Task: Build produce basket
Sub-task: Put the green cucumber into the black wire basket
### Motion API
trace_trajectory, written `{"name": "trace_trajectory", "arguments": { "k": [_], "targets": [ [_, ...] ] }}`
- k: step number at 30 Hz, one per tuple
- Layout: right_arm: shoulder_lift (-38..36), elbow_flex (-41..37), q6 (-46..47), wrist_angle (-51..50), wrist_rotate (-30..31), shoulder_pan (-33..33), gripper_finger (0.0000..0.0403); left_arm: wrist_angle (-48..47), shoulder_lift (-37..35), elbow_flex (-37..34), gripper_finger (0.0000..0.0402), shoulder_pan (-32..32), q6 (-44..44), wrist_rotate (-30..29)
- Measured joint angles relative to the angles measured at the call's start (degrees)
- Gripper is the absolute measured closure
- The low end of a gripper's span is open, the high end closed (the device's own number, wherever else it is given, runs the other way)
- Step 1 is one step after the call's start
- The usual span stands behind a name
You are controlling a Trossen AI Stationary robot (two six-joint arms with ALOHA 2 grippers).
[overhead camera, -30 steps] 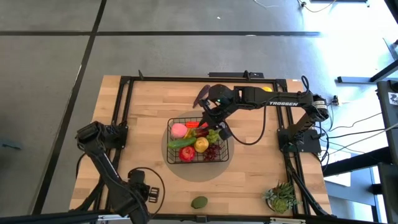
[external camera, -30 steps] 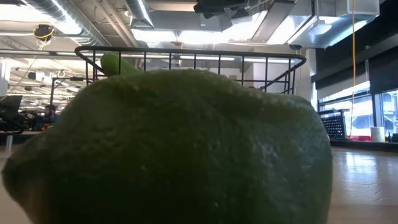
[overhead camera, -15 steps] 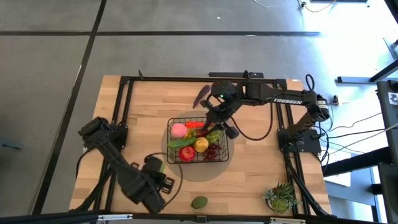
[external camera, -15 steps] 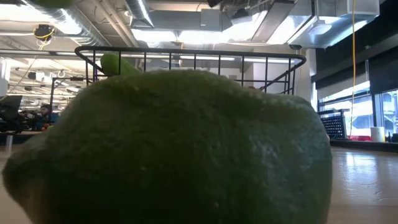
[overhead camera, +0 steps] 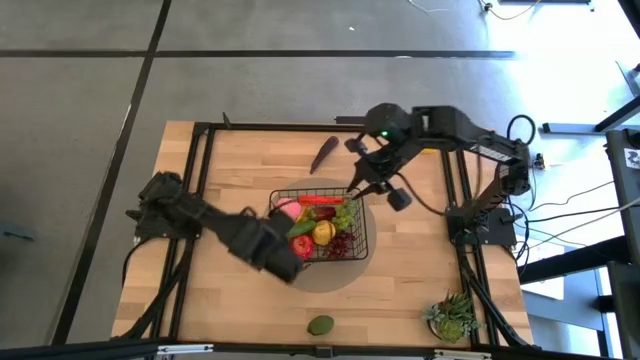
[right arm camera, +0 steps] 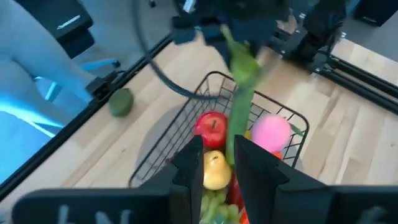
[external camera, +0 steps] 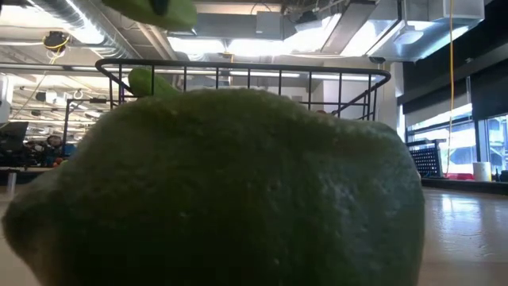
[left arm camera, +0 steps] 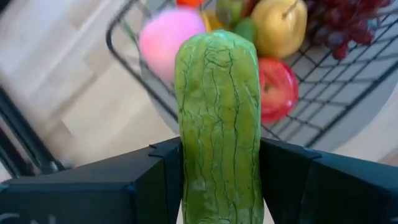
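Cucumber (left arm camera: 217,118) sits clamped between left claw (left arm camera: 219,180) fingers, just beside basket (overhead camera: 357,248); right claw (right arm camera: 231,163) is empty.

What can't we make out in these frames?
Low view: the lime fills the frame, hiding the basket contents.
High view: the left gripper covers the cucumber it holds.
Right wrist view: the cucumber in the left gripper is too blurred to see in detail.
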Motion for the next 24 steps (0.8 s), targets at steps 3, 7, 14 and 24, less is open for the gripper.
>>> {"name": "trace_trajectory", "arguments": {
  "k": [3,7,14,24],
  "targets": [
    [0.0,3.9,-0.3,-5.0,-0.1,0.0,0.0319,2.9,-0.7,0.0,0.0254,4.1,9.5,0.0],
    [0.0,6.6,-0.3,-9.7,0.0,0.0,0.0319,9.3,-0.9,0.0,0.0254,10.0,24.1,1.7],
    [0.0,8.7,-0.2,-15.6,0.0,0.0,0.0319,21.9,-0.1,-0.1,0.0254,19.2,47.6,11.3],
    [-2.3,9.8,6.6,-19.3,-0.3,0.0,0.0319,23.0,2.8,-0.1,0.0254,26.2,65.4,30.5]
  ]
}}
